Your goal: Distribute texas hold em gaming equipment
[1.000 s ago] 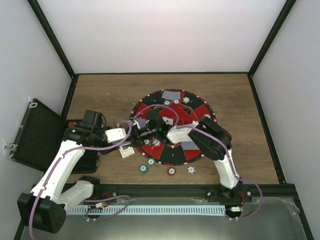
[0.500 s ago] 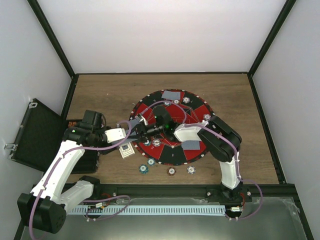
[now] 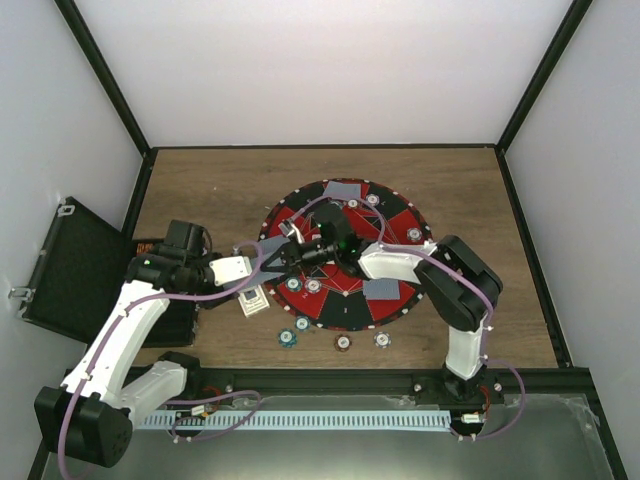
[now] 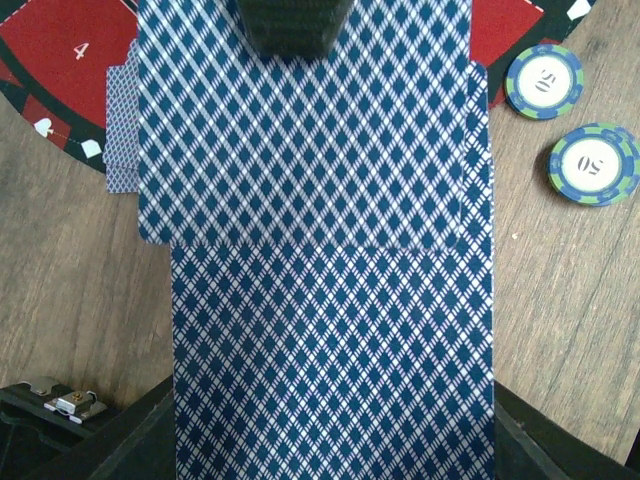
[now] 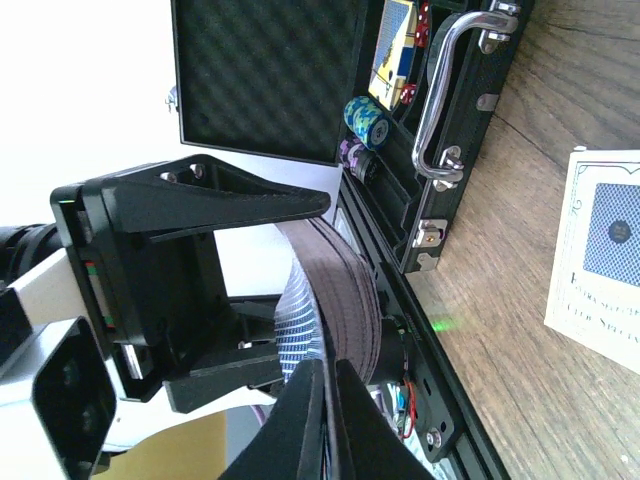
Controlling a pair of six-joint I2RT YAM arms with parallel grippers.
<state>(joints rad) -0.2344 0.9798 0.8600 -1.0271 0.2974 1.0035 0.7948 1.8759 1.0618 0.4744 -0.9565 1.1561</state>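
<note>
Playing cards (image 4: pixel 330 350) with blue diamond-patterned backs sit as a deck in the left gripper (image 3: pixel 262 260), whose jaws press against the deck's two long sides; in the right wrist view the stack bows slightly between them. The top card (image 4: pixel 300 130) lies offset past the far end of the deck. The right gripper (image 5: pixel 322 420) has its fingers drawn almost together on that card's far edge, one dark fingertip (image 4: pixel 295 25) resting on its back. Both grippers meet over the near-left rim of the round red and black mat (image 3: pixel 345 312). Beyond the deck another face-down card (image 4: pixel 118 130) lies at the mat's edge. Two green and blue poker chips (image 4: pixel 545 82) marked 50 lie on the wooden table (image 3: pixel 200 190) just beside the mat. From above, loose chips (image 3: pixel 343 342) form a rough row on the wood near the mat's near edge, and dealt cards (image 3: pixel 344 189) with grey backs lie on separate segments of the mat. A card box (image 3: pixel 253 303) lies flat on the wood below the left gripper. The black case (image 3: pixel 70 260) stands open at the table's left side, with stacked chips (image 5: pixel 366 118) in its compartments.
</note>
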